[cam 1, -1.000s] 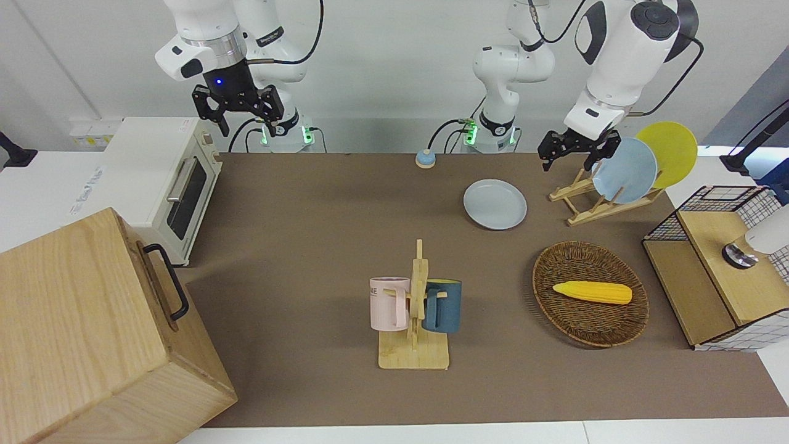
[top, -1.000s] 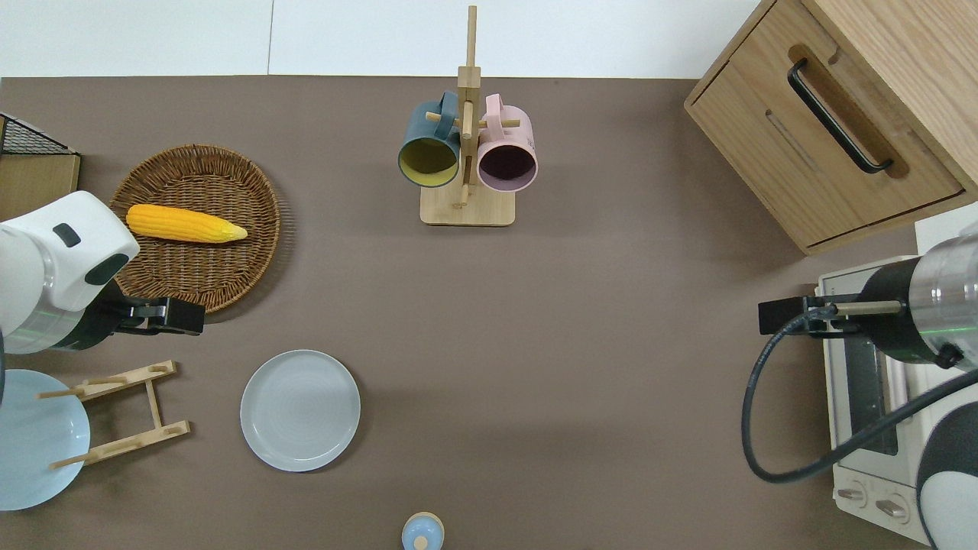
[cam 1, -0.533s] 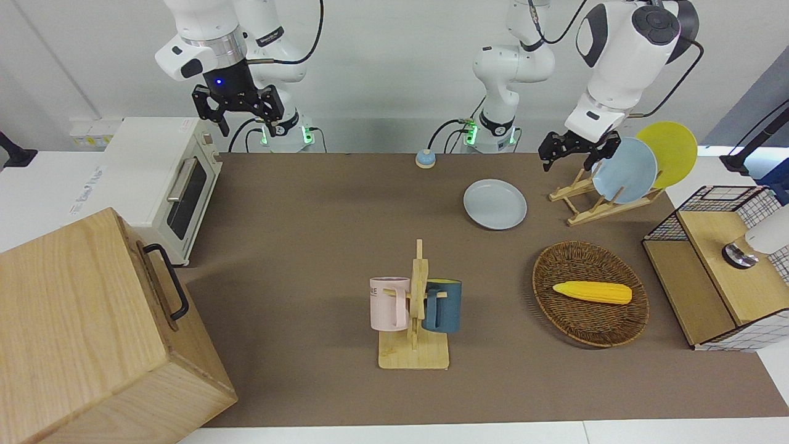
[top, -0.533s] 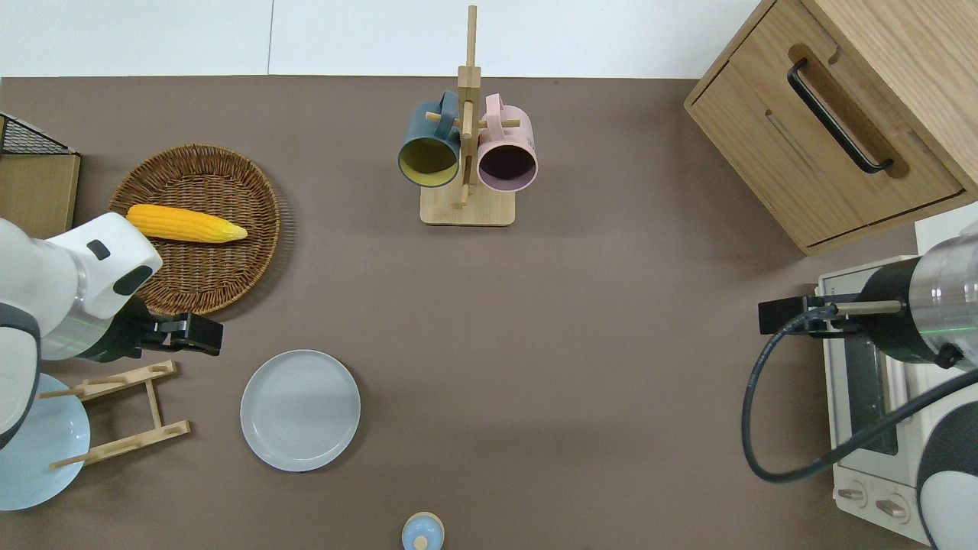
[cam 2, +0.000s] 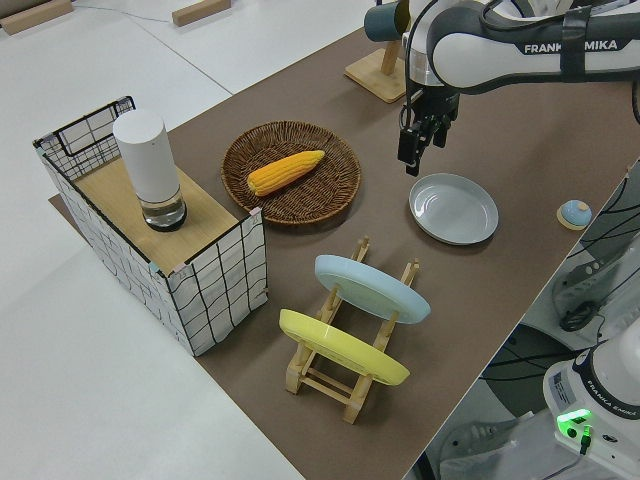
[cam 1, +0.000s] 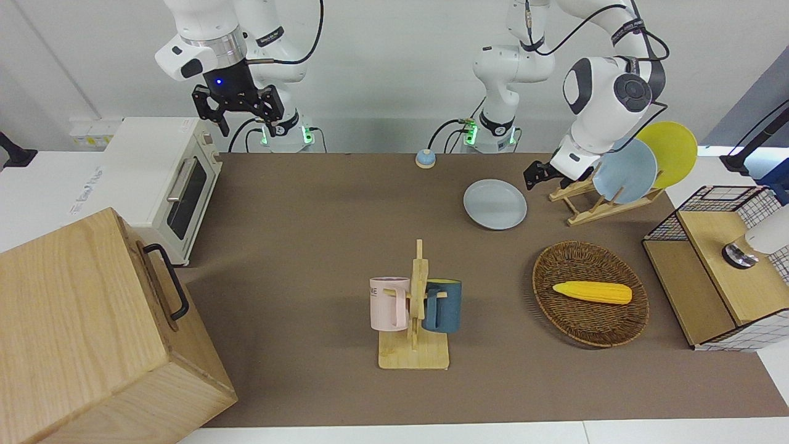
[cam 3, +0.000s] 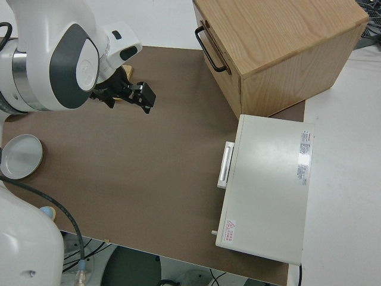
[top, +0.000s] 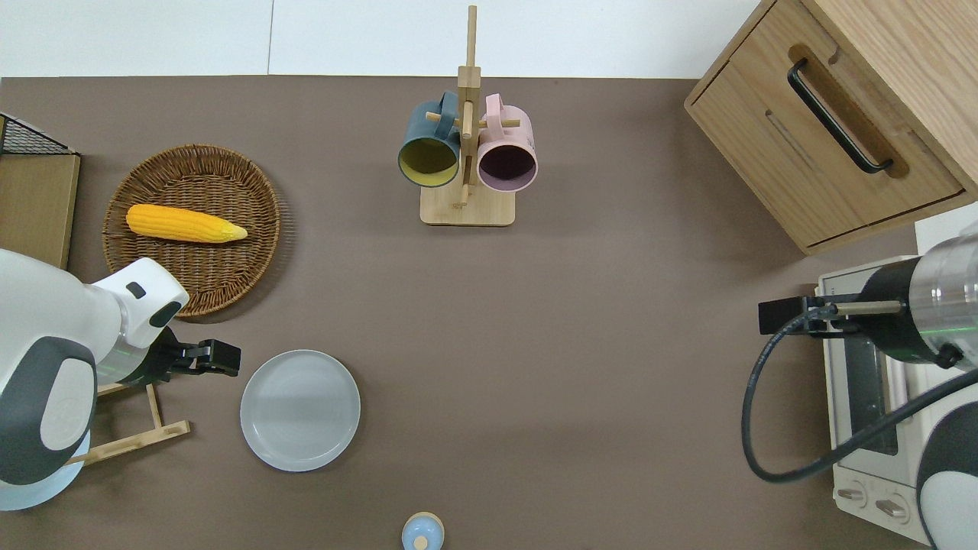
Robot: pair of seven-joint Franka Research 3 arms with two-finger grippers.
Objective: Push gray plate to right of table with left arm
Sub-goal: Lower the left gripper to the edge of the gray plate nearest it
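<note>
Gray plate (top: pixel 299 409): lower left of overhead frame, flat on table (top: pixel 581 367).
Left gripper (top: pixel 218 357): just beside plate's rim, jaws open, holding nothing.
Right arm: parked; jaws open.

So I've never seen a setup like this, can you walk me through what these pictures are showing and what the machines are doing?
These are two white robot arms at a brown table, photographed at one moment from four cameras: one across the table facing the arms, one straight overhead, and one at each end.

The left arm is at work. Its black gripper is coming down, close beside the gray plate, which lies flat on the table; it holds nothing. The job is to push that plate along the table. The right gripper is parked.

Also on the table: a wicker basket with a corn cob, a wooden plate rack with a light-blue plate and a yellow plate, a mug stand with a blue and a pink mug, a wooden cabinet, and a white toaster oven.
</note>
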